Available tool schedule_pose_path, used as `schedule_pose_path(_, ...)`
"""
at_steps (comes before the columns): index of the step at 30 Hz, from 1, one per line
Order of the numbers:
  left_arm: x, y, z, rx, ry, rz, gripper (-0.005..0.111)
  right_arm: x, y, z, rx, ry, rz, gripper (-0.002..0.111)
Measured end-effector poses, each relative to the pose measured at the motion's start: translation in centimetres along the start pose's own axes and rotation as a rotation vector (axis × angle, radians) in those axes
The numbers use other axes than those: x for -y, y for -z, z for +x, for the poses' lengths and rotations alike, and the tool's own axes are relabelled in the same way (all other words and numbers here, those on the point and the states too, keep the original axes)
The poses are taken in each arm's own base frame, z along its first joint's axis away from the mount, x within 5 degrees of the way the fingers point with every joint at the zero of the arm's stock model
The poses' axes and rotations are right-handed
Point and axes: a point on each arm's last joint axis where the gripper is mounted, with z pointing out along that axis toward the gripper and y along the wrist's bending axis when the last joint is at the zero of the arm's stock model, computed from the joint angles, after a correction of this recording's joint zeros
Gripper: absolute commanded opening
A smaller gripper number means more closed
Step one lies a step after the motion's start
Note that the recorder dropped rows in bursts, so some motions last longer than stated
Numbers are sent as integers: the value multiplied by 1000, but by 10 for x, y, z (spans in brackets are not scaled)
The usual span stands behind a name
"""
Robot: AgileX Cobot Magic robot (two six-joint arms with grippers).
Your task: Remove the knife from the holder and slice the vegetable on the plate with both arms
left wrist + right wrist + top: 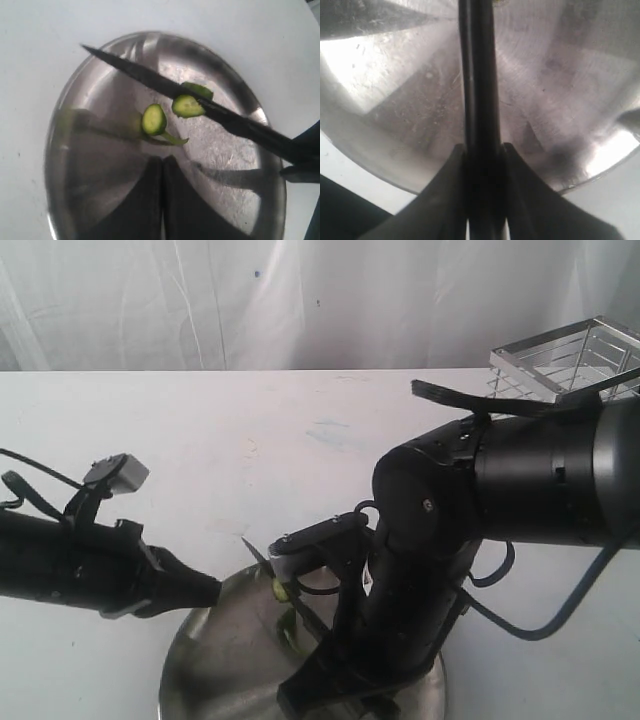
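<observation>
Exterior view: my left arm (pixel 60 565) lies low across the white table (pixel 250 440), at nine o'clock from the plate (pixel 195 665). My left gripper (pixel 212 590) hangs just over the plate's rim on that side. Its two dark fingers are pressed flat together with nothing between them.

The plate is a round, shallow steel dish, dull grey and finely scratched, with bright glare near its raised rim. It sits at six o'clock on the table.

The knife (pixel 150 80) is slim and matt black all over. Its long axis runs on a slant over the dish, and its point reaches the rim at about eleven o'clock of the plate. The handle end leads back toward five o'clock, into my right gripper (pixel 482 150), whose fingers are clamped on either side of it.

The vegetable (pixel 154 120) lies in short green chunks near the middle of the plate. Each shows a pale, seeded round cut face, and one keeps a thin curved stem. The blade passes between the other two chunks.

My right arm (pixel 540 480), thick and black, arches over the plate from three o'clock.

The holder (pixel 570 360), a square chrome wire grid with a flat rim, stands well apart at two o'clock, partly behind that arm.
</observation>
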Motion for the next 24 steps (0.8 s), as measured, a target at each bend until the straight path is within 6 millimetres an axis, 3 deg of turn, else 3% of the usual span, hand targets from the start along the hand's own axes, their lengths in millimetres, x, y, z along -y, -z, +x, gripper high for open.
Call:
schedule_pose_path(4, -6, -1, 12, -23, 44, -55, 0, 1, 0, 1, -14, 40, 15, 0)
schedule_pose_path(6, -8, 0, 12, -14, 50, -85, 8, 3, 0, 3, -29, 53, 31, 0)
schedule_pose_path(7, -9, 0, 11, -12, 49, -94, 23, 4, 0, 2, -30, 54, 33, 0)
schedule_pose_path(8, -10, 0, 11, -11, 42, -98, 30, 5, 0, 2, -30, 66, 33, 0)
schedule_pose_path(10, -10, 0, 11, -11, 38, -102, 68, 10, 1, 1, -30, 68, 34, 0)
schedule_pose_path(12, -12, 0, 11, -10, 38, -130, 75, 17, 3, 0, -26, 53, 37, 0)
schedule_pose_path(20, -28, -17, 26, -99, 113, -127, 64, 19, 4, 0, -20, 45, 37, 0)
schedule_pose_path(24, -30, -22, 30, -111, 153, -98, 30, 19, 4, 0, -20, 45, 37, 0)
